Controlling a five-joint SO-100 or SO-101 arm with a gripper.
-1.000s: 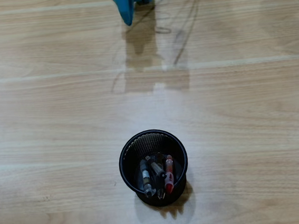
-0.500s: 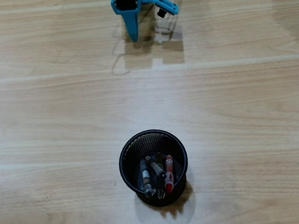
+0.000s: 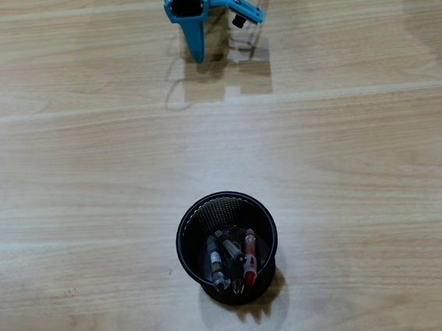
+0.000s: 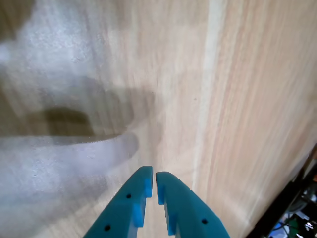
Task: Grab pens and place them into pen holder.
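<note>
Overhead view: pens inside pen holder — gripper well above.

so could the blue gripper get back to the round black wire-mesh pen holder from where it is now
Probably yes. The blue gripper sits shut and empty at the top of the overhead view, and only bare wooden table lies between it and the round black wire-mesh pen holder.

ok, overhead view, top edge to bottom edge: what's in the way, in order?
End effector, shut and empty, at the top edge → bare wooden table → pen holder near the bottom, with the pens standing inside it.
</note>
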